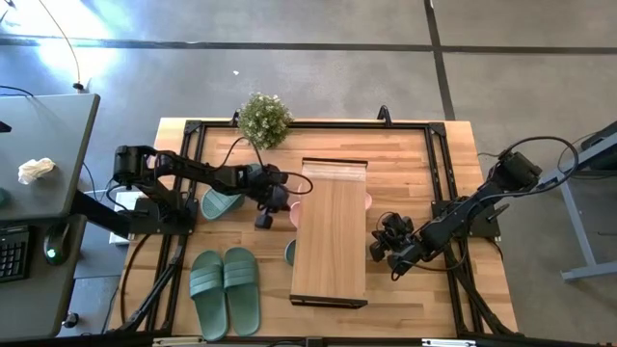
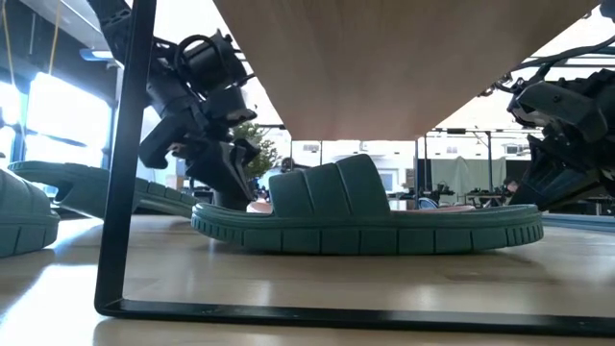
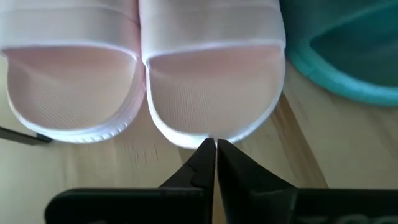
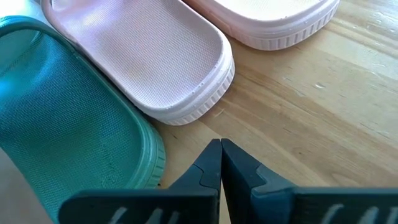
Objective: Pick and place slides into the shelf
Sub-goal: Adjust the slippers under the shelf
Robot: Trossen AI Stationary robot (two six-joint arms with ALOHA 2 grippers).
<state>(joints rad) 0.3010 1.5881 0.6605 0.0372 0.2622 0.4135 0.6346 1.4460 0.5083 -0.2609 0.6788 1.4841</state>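
Ridged green slide (image 2: pixel 365 216) (wide strap)

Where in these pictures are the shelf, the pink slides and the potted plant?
shelf (image 1: pixel 330 236): high view, middle of its plank top.
pink slides (image 3: pixel 211 93): left wrist view, footbed of one slide.
potted plant (image 1: pixel 263 119): high view, centre of its foliage.

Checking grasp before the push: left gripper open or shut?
Shut. In its wrist view the left gripper has its fingertips pressed together, nothing between them, tips at the toe edge of a pink slide.

both pincers, left (image 3: pixel 215 148) and right (image 4: pixel 221 149), closed.
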